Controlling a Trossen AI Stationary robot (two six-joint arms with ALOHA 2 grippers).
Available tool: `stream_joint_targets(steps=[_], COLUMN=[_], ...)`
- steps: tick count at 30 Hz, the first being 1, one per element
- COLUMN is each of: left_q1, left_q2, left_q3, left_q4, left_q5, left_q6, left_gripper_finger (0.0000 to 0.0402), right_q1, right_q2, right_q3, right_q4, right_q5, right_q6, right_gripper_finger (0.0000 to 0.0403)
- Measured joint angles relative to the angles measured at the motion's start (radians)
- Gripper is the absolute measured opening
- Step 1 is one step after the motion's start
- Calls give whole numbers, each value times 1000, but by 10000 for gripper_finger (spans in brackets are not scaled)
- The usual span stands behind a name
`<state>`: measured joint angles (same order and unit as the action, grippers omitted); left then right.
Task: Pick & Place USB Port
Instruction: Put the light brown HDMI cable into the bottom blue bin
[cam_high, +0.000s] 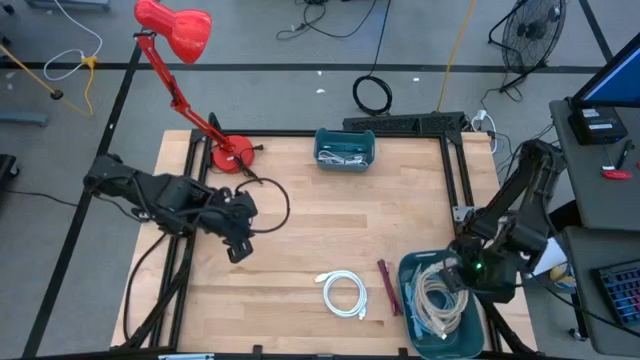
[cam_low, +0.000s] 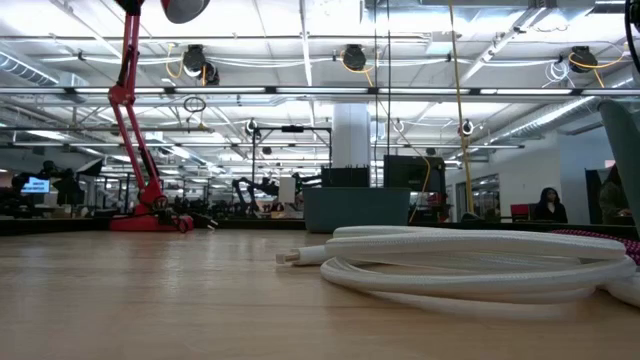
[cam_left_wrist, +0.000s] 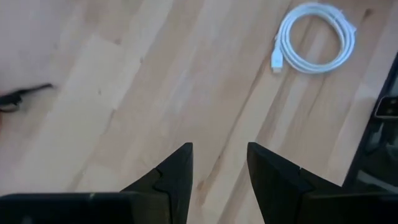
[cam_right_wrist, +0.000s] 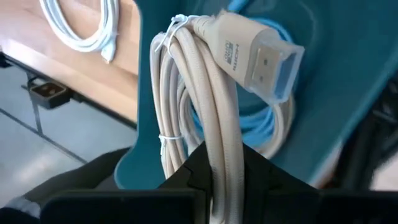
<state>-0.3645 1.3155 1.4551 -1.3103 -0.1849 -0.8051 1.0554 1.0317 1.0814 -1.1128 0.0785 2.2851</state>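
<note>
A beige coiled cable (cam_right_wrist: 186, 93) with a wide flat plug (cam_right_wrist: 258, 53) is in my right gripper (cam_right_wrist: 224, 160), which is shut on it over the near-right teal bin (cam_high: 415, 330). A blue cable (cam_right_wrist: 264, 121) lies in that bin. A white coiled USB cable (cam_high: 345, 294) lies flat on the table, left of the bin; the low view shows the white cable (cam_low: 470, 265) close up. My left gripper (cam_high: 238, 250) hovers open above bare wood at the table's left, well left of the white cable (cam_left_wrist: 314, 37). My right gripper pinches several strands of the beige coil (cam_right_wrist: 219, 146) between its two fingers (cam_right_wrist: 261, 171). The strands run along the fingers. The coil and its plug reach out beyond the fingertips, over the bin's inside. Whether the coil is clear of the bin's floor cannot be told.
A second teal bin (cam_high: 345, 148) with cables sits at the far edge. A red desk lamp (cam_high: 175, 30) stands on its base (cam_high: 232, 155) at the far left, its black cord lying close by. A dark red strip (cam_high: 386, 286) lies beside the near bin.
</note>
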Motion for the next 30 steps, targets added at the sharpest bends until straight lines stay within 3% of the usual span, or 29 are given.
stream_joint_targets(steps=[11, 30], left_q1=[-30, -38], left_q2=[0, 0], left_q3=[-110, -110], left_q4=[169, 190], left_q5=[50, 47], left_q6=[-21, -9], left_gripper_finger=[152, 152], right_q1=[13, 6], right_q2=[60, 135], right_q3=[40, 23], right_q4=[61, 90], right_q5=[-31, -80], right_q6=[0, 7], right_gripper_finger=[30, 30])
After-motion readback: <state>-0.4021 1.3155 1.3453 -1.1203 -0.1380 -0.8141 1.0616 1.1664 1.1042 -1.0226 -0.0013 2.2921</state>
